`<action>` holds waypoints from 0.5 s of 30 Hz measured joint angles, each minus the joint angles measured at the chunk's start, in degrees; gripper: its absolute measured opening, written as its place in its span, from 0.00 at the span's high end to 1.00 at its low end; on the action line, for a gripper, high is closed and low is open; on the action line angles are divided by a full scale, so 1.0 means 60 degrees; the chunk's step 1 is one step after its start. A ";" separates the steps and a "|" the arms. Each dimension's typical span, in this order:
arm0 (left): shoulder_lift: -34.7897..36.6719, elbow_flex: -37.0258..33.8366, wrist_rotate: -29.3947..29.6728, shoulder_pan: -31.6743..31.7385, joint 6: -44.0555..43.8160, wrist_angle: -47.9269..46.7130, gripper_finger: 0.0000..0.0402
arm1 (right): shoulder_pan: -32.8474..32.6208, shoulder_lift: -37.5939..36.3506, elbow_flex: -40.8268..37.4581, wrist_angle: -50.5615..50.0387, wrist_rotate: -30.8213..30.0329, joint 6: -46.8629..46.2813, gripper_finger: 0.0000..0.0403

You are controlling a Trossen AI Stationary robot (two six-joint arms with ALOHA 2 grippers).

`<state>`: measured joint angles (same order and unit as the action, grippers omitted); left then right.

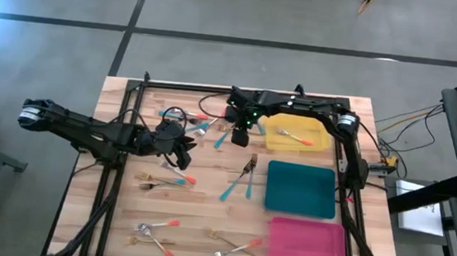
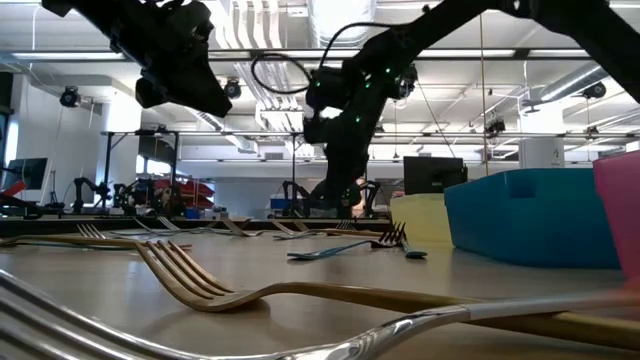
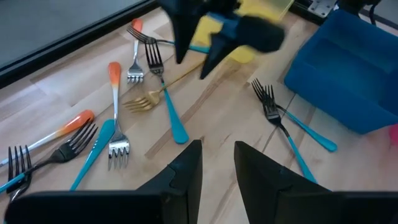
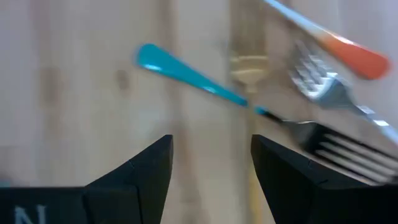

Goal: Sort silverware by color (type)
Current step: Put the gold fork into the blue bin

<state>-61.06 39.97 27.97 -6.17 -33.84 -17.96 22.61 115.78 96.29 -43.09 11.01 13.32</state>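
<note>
While the right hand point(image 1: 240, 134) hangs above the back middle of the table point(image 1: 204, 217) with its fingers point(image 4: 140, 171) spread wide and nothing between them, a teal-handled fork point(image 4: 193, 78) lies on the wood just ahead of its fingertips, beside an orange-handled fork point(image 4: 348, 53). Off to that hand's side, one orange-handled fork lies in the yellow tray point(image 1: 315, 129); the teal tray point(image 1: 301, 188) and the pink tray point(image 1: 304, 247) lie further along the same edge. The left hand point(image 1: 183, 151) hovers clear of the table with a narrow gap between its fingers point(image 3: 186, 174), gripping nothing. Ahead of it lie a cluster of silverware point(image 3: 134, 99): orange-handled, teal-handled and one gold fork point(image 3: 146, 102). More forks point(image 1: 157, 234) lie scattered nearer the front of the table.
</note>
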 joint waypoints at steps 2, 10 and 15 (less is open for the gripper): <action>0.0000 0.0000 -0.0004 0.0003 -0.0359 0.0072 0.81 | 0.0006 0.0254 0.0191 -0.0077 -0.0302 0.0151 0.49; 0.0004 0.0000 -0.0007 0.0001 0.0054 0.0081 0.81 | 0.0000 0.0972 0.0890 -0.0764 -0.0978 0.0332 0.49; 0.0004 0.0000 -0.0005 0.0011 0.0061 0.0064 0.81 | 0.0007 0.1318 0.0944 -0.0796 -0.1414 0.0387 0.49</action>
<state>-61.04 39.97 27.93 -6.11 -33.47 -17.57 22.65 123.69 101.95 -47.87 2.53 15.64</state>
